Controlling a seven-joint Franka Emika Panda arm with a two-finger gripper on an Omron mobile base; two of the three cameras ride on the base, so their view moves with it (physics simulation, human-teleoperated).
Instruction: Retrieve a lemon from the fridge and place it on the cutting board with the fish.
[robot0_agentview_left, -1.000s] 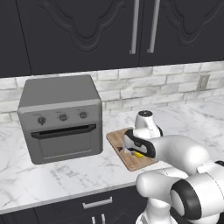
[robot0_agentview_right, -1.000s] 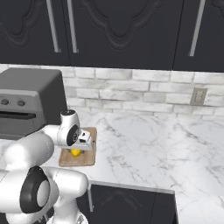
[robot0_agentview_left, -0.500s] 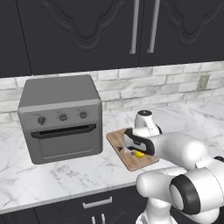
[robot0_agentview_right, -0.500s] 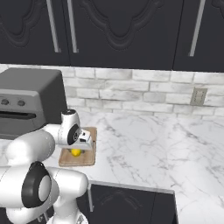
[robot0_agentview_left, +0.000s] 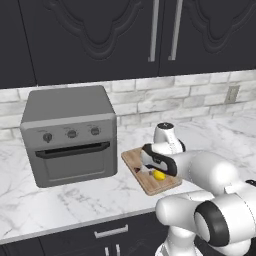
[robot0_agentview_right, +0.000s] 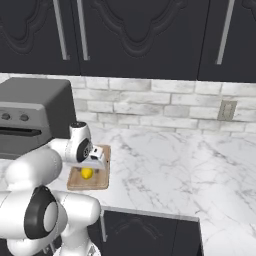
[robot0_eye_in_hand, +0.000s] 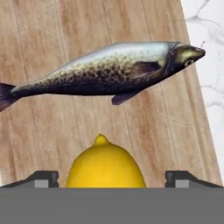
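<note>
The yellow lemon (robot0_eye_in_hand: 107, 164) lies on the light wooden cutting board (robot0_eye_in_hand: 52, 127), just in front of the dark speckled fish (robot0_eye_in_hand: 109, 70). My gripper (robot0_eye_in_hand: 113, 179) hangs low over the board, open, and a gap shows between the lemon and each fingertip (robot0_eye_in_hand: 41, 178). In the left base view the lemon (robot0_agentview_left: 159, 175) rests near the front of the cutting board (robot0_agentview_left: 132, 157), under the gripper (robot0_agentview_left: 156, 171). From the right base view the lemon (robot0_agentview_right: 87, 173) sits on the cutting board (robot0_agentview_right: 102, 181) below the gripper (robot0_agentview_right: 91, 167). The fridge is out of view.
A grey countertop oven (robot0_agentview_left: 70, 135) with knobs stands left of the board, close to its edge. Marble counter (robot0_agentview_right: 170, 170) stretches to the right. Dark cabinets hang above, and an outlet (robot0_agentview_right: 227, 110) is on the brick backsplash.
The lemon still rests on the board. The arm has barely moved.
</note>
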